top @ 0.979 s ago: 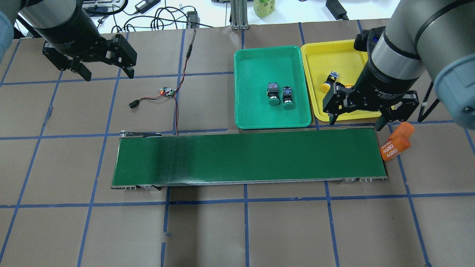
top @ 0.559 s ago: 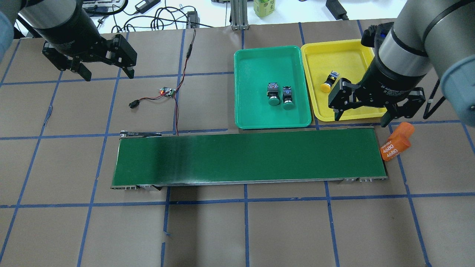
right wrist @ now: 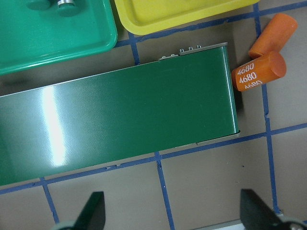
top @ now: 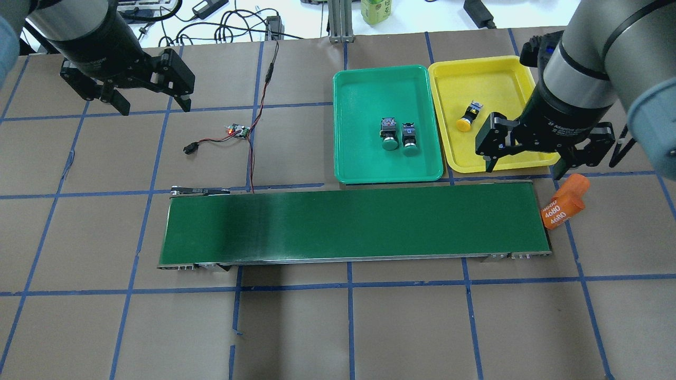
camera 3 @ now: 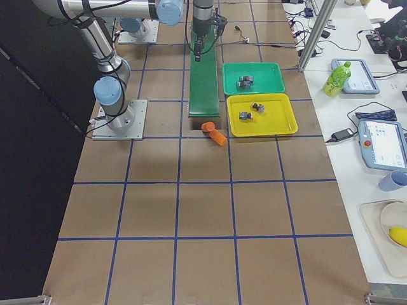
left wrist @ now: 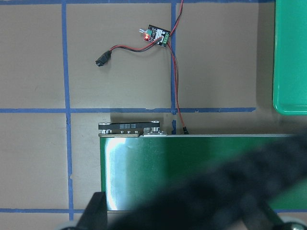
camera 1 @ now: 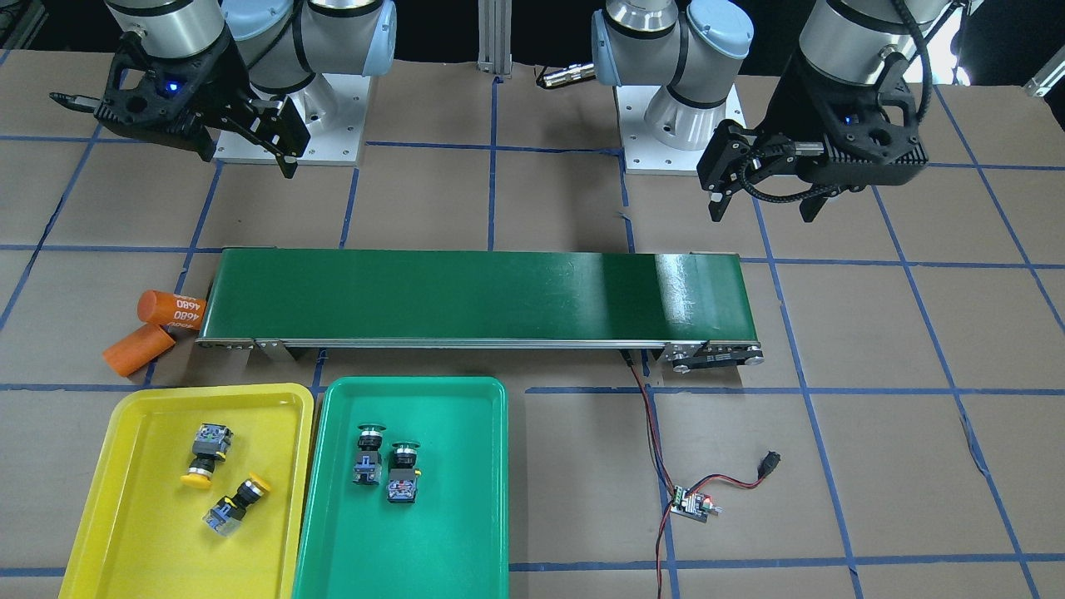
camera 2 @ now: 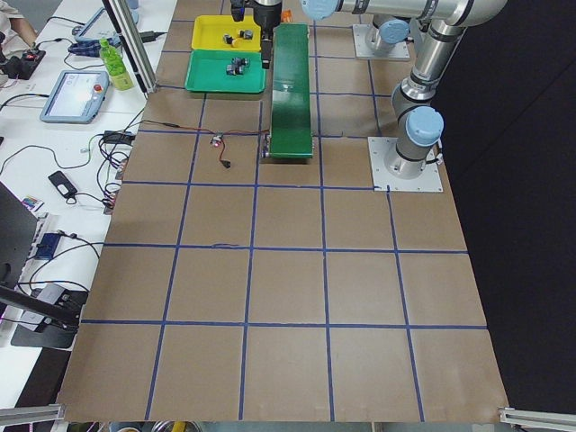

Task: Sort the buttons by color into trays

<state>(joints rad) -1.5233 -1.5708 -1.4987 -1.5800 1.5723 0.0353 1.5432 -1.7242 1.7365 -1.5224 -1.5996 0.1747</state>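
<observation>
Two yellow buttons [camera 1: 204,453] [camera 1: 235,503] lie in the yellow tray [camera 1: 125,516]. In the overhead view only one yellow button [top: 469,116] shows in the yellow tray [top: 491,84]; my right arm hides the other. Two green buttons [top: 389,133] [top: 409,138] lie side by side in the green tray [top: 369,89], which also shows in the front view [camera 1: 449,516]. My right gripper [top: 523,168] is open and empty, held high over the yellow tray's near rim. My left gripper [top: 155,108] is open and empty, high over the table's far left.
A long dark-green conveyor belt [top: 354,224] lies in front of the trays. Two orange cylinders [top: 565,203] lie at its right end, below my right gripper. A small controller board [top: 237,130] with red and black wires lies between my left gripper and the green tray.
My right gripper, open throughout, has moved right and a little away from me, off the middle of the yellow tray. My left arm has not moved.
</observation>
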